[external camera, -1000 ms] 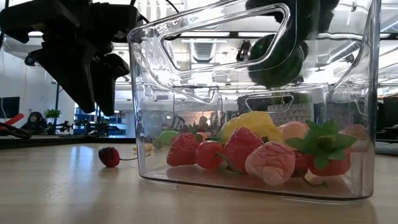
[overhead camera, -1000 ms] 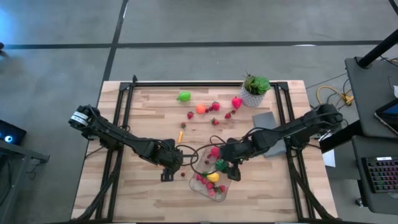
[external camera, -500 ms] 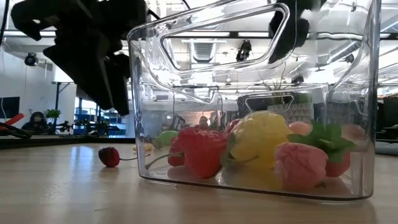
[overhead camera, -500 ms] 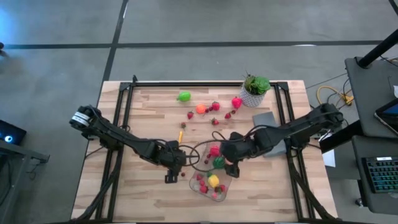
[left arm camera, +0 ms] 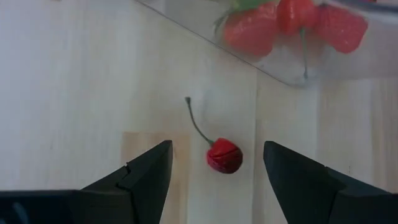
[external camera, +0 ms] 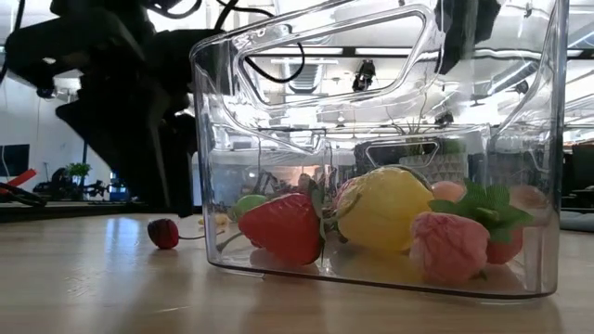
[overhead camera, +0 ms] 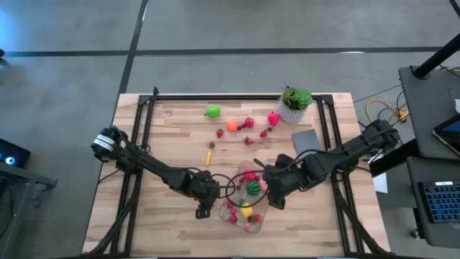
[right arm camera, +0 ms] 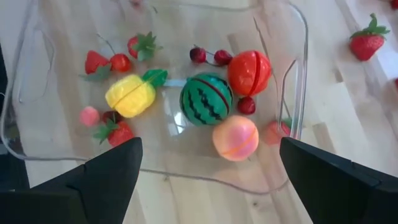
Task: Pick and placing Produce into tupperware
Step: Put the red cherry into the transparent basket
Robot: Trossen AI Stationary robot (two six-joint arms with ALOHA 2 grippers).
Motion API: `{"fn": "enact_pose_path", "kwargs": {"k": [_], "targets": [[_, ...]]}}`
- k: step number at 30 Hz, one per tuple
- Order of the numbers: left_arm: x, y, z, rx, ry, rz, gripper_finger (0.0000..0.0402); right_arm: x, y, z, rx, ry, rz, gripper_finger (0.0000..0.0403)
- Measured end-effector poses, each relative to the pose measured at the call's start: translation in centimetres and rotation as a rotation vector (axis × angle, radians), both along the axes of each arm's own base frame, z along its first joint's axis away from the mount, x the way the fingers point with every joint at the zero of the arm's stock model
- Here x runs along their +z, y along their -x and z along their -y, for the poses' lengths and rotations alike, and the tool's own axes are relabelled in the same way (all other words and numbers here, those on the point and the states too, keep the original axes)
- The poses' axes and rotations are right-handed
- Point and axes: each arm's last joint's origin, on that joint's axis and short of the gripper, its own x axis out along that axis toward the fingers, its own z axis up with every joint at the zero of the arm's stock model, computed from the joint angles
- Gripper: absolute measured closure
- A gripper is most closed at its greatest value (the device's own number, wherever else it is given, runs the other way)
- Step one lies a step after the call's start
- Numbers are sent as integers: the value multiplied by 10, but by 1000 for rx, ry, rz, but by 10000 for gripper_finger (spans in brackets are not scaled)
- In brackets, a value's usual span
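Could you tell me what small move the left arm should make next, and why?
Probably lower the open left gripper straight down and close: the small red stemmed cherry lies on the wooden table between its fingers, just outside the clear plastic tupperware.

Potted plant [overhead camera: 295, 102] nr grey slab [overhead camera: 309, 142] (far-right corner).

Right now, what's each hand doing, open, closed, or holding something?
Left hand: open, empty, fingers either side of a loose cherry on the table.
Right hand: open, empty, above the tupperware.
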Motion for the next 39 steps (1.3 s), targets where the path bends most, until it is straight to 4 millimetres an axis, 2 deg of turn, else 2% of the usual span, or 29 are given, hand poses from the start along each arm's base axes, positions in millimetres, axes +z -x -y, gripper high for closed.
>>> {"fn": "enact_pose_path", "kwargs": {"k": [9, 15, 19, 29, 34, 37, 39], "targets": [[-13, -2, 13, -27, -28, -24, 164, -6, 5, -4, 12, 13, -33, 31], [-20, -3, 14, -14, -65, -28, 170, -8, 5, -3, 9, 23, -36, 31], [-20, -3, 13, -10, -73, -27, 201, -8, 5, -3, 8, 25, -34, 31], [-20, -3, 13, -6, -83, -26, 308, -8, 5, -3, 2, 39, -29, 31], [-19, -3, 13, -9, -77, -27, 341, -8, 5, -3, -11, 32, -27, 31], [-10, -1, 11, -30, -87, -34, 347, -5, 6, -3, -10, 27, -17, 31], [5, 1, 9, -39, -118, -7, 348, -2, 9, -2, -11, 20, -4, 31]]}}
